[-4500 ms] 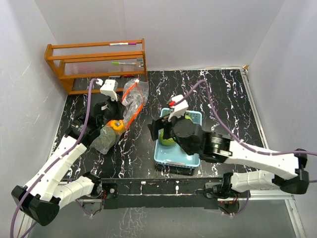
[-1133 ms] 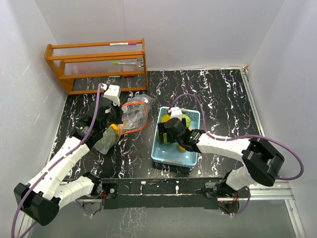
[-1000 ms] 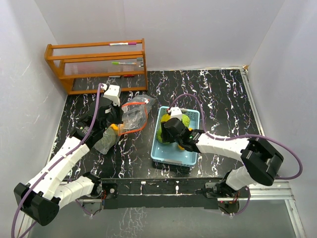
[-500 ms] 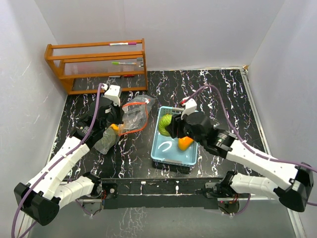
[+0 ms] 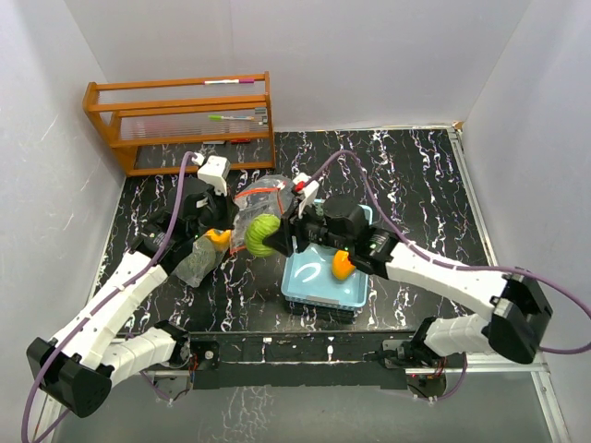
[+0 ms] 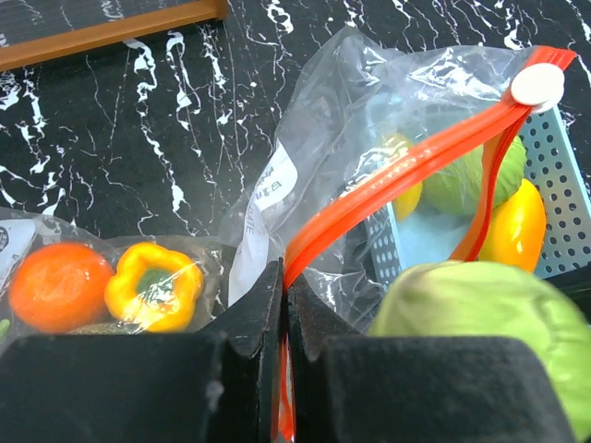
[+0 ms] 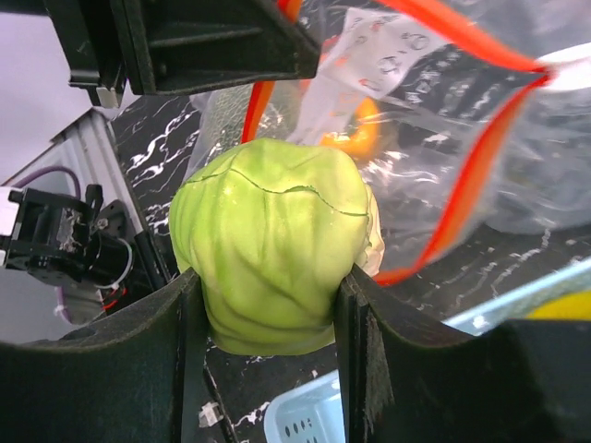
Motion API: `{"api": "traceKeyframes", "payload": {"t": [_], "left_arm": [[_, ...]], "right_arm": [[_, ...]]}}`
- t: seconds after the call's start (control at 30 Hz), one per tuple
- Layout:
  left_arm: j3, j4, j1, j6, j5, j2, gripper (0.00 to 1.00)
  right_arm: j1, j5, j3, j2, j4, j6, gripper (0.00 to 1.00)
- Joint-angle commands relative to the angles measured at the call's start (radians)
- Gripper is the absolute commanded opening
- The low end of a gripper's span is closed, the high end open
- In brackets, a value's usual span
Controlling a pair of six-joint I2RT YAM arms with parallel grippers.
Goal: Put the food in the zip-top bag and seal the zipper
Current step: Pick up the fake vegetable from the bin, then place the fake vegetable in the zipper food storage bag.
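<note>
Right gripper (image 7: 270, 291) is clamped on a cabbage (image 7: 272, 235), jaws about half wide around it, held in the air just in front of the bag (image 6: 323, 138) mouth, not inside yet. Left gripper (image 6: 284, 309) is pinched fully shut on the zipper (image 6: 416, 161), holding one lip of the mouth up; the slider (image 6: 537, 85) sits at the far end, so the zipper is unsealed. Already in the bag: orange (image 6: 57, 286), a pepper (image 6: 152, 286), and a grey-green lump I take for the melon (image 5: 192, 265). In the basket (image 5: 323, 300): second cabbage (image 6: 471, 180), a mango (image 6: 512, 226), and a yellow piece (image 6: 406, 189) seen through the plastic. I'd call it roughly half done: this cabbage goes in, then three more items, then the zipper gets run shut. The mouth looks narrow for this ball, so it could snag on the lip.
</note>
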Motion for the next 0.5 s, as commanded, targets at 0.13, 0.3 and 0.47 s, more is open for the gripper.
{"api": "traceKeyframes", "payload": {"t": [0.13,0.3,0.47], "left_arm": [[0.037,0.019,0.003,-0.059,0.109,-0.018,0.00],[0.024,0.020,0.003,-0.100,0.176,-0.035,0.00],[0.032,-0.006,0.003,-0.117,0.201,-0.063,0.00]], "right_arm": [[-0.002,-0.006,0.062,0.084,0.334,0.011,0.28],[-0.003,0.168,0.064,0.110,0.380,0.007,0.27],[-0.003,0.369,0.110,0.166,0.278,-0.007,0.25]]}}
